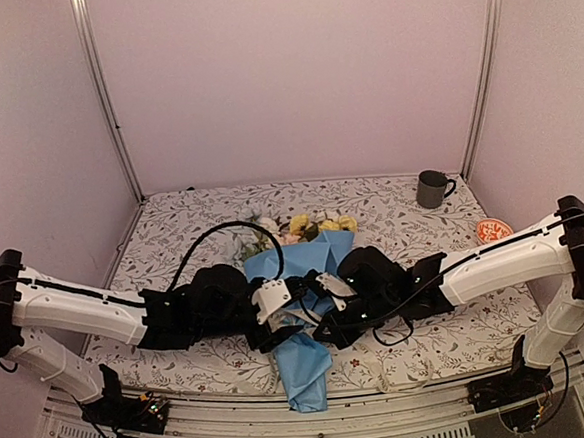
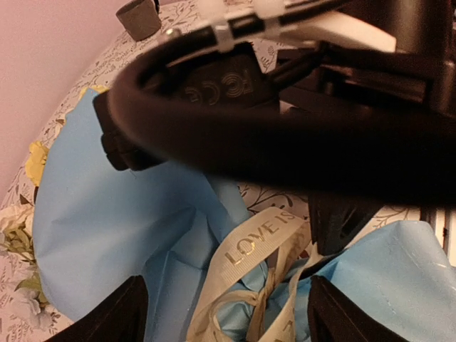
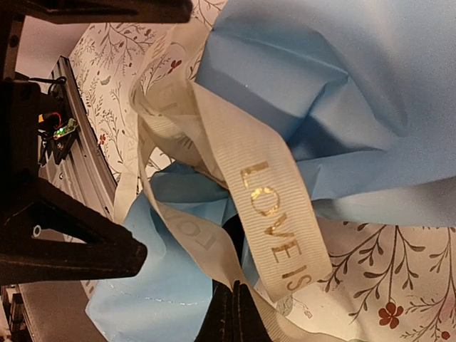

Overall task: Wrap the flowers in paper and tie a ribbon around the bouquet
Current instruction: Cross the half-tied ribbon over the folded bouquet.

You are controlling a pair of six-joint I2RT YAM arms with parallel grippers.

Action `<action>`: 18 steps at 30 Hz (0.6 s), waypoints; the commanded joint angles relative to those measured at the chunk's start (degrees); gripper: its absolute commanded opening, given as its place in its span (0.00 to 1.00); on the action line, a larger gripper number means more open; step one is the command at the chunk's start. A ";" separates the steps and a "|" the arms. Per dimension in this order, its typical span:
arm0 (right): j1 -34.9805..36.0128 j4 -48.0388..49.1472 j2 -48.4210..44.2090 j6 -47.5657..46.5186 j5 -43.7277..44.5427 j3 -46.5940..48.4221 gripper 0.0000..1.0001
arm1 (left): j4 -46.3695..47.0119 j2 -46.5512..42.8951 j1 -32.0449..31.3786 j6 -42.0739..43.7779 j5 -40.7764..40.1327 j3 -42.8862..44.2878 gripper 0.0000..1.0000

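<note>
The left gripper [image 2: 226, 303] stood spread over the cream ribbon [image 2: 256, 239], printed "LOVE IS" in gold. The right gripper [image 3: 229, 310] was pressed together, the ribbon across its tips; whether pinched was unclear. A black housing [image 2: 214, 89] with FCC and CE marks blocked the view above. The ribbon crossed the bouquet [image 1: 307, 363]'s blue paper [image 2: 107, 214], with the flowers [image 1: 312, 225] at its far end. A grey mug [image 1: 431, 188] stood beyond the bouquet, rightward.
</note>
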 commanded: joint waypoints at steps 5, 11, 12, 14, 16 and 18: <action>-2.80 3.39 1.29 5.27 -1.21 1.54 0.00 | -2.78 0.78 4.22 2.32 6.98 -0.41 0.81; -3.16 4.12 2.17 5.50 -2.48 1.98 0.00 | -1.28 3.61 5.96 1.88 6.73 0.27 0.76; -3.15 4.17 2.33 5.47 -2.67 2.03 0.00 | -1.04 4.10 5.95 1.84 6.46 0.61 0.73; -3.16 4.20 2.48 5.45 -2.82 1.93 0.00 | -0.31 5.00 5.98 1.96 6.35 0.91 0.68; -3.16 4.26 2.27 5.45 -3.10 1.87 0.00 | 0.32 5.82 6.06 1.97 5.98 0.87 0.63; -3.14 4.55 2.22 5.12 -3.90 1.74 0.00 | 0.48 6.77 6.13 1.70 5.48 0.90 0.57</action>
